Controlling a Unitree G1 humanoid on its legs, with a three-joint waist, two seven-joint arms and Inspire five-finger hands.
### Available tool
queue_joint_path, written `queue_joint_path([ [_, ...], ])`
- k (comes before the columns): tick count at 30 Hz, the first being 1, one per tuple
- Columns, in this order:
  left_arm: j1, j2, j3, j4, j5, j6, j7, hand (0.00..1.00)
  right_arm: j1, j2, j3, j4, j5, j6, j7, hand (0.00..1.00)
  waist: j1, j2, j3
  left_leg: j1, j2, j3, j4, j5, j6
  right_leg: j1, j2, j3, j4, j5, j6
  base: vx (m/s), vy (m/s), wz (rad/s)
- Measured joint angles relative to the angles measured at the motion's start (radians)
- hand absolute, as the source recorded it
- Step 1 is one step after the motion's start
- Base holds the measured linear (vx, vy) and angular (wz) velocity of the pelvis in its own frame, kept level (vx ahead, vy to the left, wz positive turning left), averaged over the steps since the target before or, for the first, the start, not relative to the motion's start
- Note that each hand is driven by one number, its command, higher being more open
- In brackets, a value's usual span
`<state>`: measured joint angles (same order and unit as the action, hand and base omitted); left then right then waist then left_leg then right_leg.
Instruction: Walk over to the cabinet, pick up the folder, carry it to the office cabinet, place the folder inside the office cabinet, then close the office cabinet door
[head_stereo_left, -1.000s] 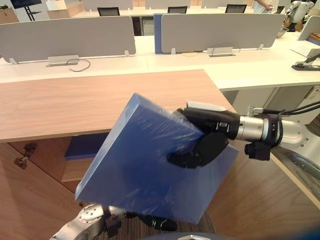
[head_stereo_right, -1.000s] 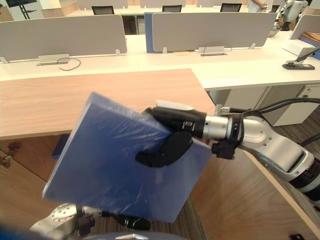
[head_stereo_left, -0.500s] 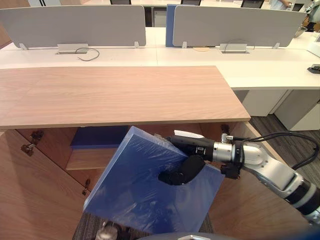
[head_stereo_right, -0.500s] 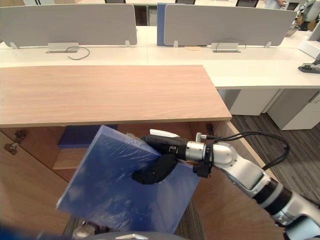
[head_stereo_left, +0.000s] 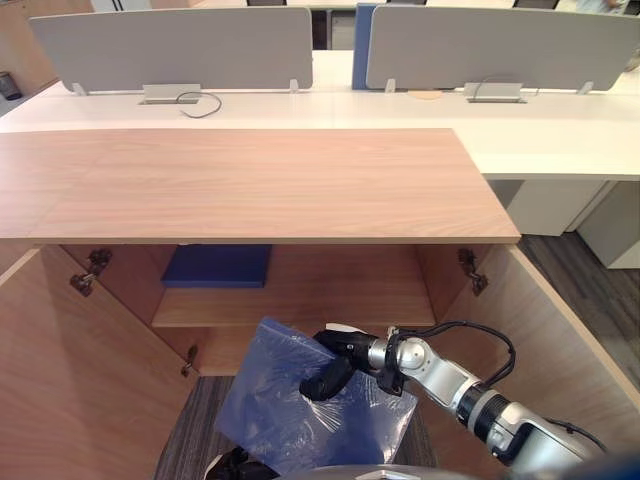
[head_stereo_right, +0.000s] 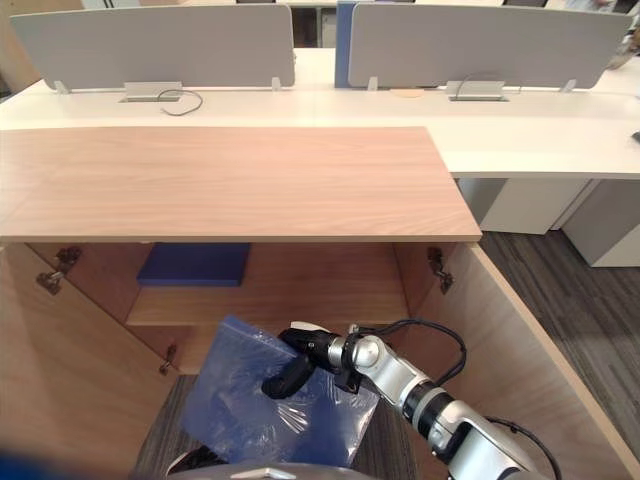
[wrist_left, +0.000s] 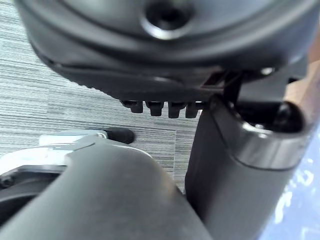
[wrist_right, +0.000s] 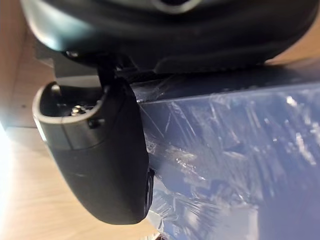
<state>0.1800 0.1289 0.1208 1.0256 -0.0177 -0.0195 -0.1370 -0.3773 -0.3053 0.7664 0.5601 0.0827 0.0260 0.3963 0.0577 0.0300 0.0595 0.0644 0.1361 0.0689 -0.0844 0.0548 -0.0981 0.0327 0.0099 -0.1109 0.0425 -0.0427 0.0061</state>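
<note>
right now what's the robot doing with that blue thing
The robot's right hand grips a plastic-wrapped blue folder, tilted, low in front of the wooden office cabinet. Its left door and right door stand open, and the folder is not yet set inside. Another blue folder lies on the shelf at the left. The left hand is down near the carpet.
</note>
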Motion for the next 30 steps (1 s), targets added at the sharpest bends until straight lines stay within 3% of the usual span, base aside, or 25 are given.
queue_joint_path([
  [4, 0.001, 0.003, -0.043, -0.027, -0.055, -0.001, -0.002, 1.0, -0.003, 0.071, -0.099, 0.142, 0.058, 0.011, -0.083, 0.0, 0.018, 0.015, 0.023, -0.028, -0.002, -0.021, -0.001, 0.008, -0.001, -0.023, -0.003, -0.022, 0.008, -0.005, 0.0, 0.0, -0.008, 0.16],
  [7, 0.001, 0.005, -0.08, -0.067, -0.079, -0.001, 0.0, 1.0, -0.034, 0.094, -0.224, 0.236, 0.221, 0.016, -0.193, 0.0, 0.027, 0.031, 0.047, -0.061, -0.007, -0.042, -0.001, 0.018, 0.0, -0.045, -0.008, -0.045, 0.013, -0.006, 0.002, 0.0, 0.001, 0.22],
  [8, 0.001, 0.006, -0.091, -0.082, -0.092, -0.001, 0.001, 1.0, -0.044, 0.108, -0.306, 0.244, 0.343, 0.016, -0.24, 0.0, 0.028, 0.035, 0.058, -0.078, -0.008, -0.052, -0.001, 0.023, 0.0, -0.059, -0.01, -0.051, 0.015, -0.006, 0.002, 0.0, 0.006, 0.18],
  [9, 0.001, 0.008, -0.102, -0.091, -0.104, -0.001, 0.003, 1.0, -0.051, 0.134, -0.389, 0.239, 0.483, 0.008, -0.285, 0.0, 0.029, 0.041, 0.069, -0.09, -0.008, -0.054, -0.001, 0.026, 0.0, -0.071, -0.01, -0.054, 0.018, -0.006, 0.002, 0.0, 0.005, 0.12],
  [12, 0.004, 0.002, -0.113, -0.122, -0.11, 0.002, 0.02, 1.0, -0.058, 0.182, -0.52, 0.148, 0.641, -0.023, -0.377, 0.0, 0.028, 0.056, 0.089, -0.106, -0.01, -0.055, 0.001, 0.026, 0.0, -0.088, -0.013, -0.055, 0.024, -0.008, 0.004, 0.0, 0.007, 0.03],
  [14, 0.001, 0.004, -0.122, -0.156, -0.126, -0.001, 0.039, 1.0, -0.058, 0.185, -0.559, 0.011, 0.699, -0.063, -0.413, 0.0, 0.019, 0.061, 0.143, -0.146, -0.021, -0.063, 0.05, 0.02, 0.002, -0.129, -0.035, -0.07, 0.092, -0.04, 0.005, -0.02, 0.016, 0.21],
  [16, -0.002, 0.002, -0.124, -0.236, -0.152, -0.002, 0.055, 1.0, -0.058, 0.179, -0.617, -0.205, 0.748, -0.112, -0.449, 0.0, 0.0, 0.066, 0.215, -0.296, -0.064, -0.083, 0.268, -0.052, 0.027, -0.263, -0.109, -0.101, 0.331, -0.135, 0.016, -0.13, 0.046, 0.55],
  [18, -0.001, -0.005, -0.124, -0.281, -0.171, -0.016, 0.06, 1.0, -0.063, 0.177, -0.647, -0.325, 0.747, -0.128, -0.496, 0.0, -0.004, 0.084, 0.251, -0.387, -0.084, -0.081, 0.435, -0.135, 0.037, -0.347, -0.154, -0.108, 0.499, -0.202, 0.023, -0.14, 0.038, 0.41],
  [21, -0.013, -0.021, -0.11, -0.325, -0.203, -0.038, 0.066, 1.0, -0.061, 0.177, -0.644, -0.431, 0.748, -0.129, -0.534, 0.0, -0.006, 0.084, 0.276, -0.556, -0.117, -0.064, 0.664, -0.239, 0.056, -0.497, -0.221, -0.096, 0.7, -0.312, 0.033, -0.15, 0.03, 0.12],
  [23, -0.026, -0.039, -0.092, -0.336, -0.223, -0.045, 0.065, 1.0, -0.061, 0.177, -0.633, -0.497, 0.745, -0.128, -0.555, 0.0, -0.006, 0.093, 0.3, -0.622, -0.12, -0.041, 0.778, -0.292, 0.068, -0.567, -0.241, -0.061, 0.801, -0.349, 0.045, -0.14, 0.07, -0.19],
  [30, -0.093, -0.058, -0.057, -0.368, -0.285, -0.051, 0.068, 1.0, -0.117, 0.132, -0.669, -0.617, 0.672, -0.148, -0.614, 0.0, -0.007, 0.083, 0.337, -0.842, -0.126, 0.026, 1.107, -0.431, 0.111, -0.805, -0.285, 0.056, 1.1, -0.447, 0.087, -0.09, 0.076, -0.14],
])
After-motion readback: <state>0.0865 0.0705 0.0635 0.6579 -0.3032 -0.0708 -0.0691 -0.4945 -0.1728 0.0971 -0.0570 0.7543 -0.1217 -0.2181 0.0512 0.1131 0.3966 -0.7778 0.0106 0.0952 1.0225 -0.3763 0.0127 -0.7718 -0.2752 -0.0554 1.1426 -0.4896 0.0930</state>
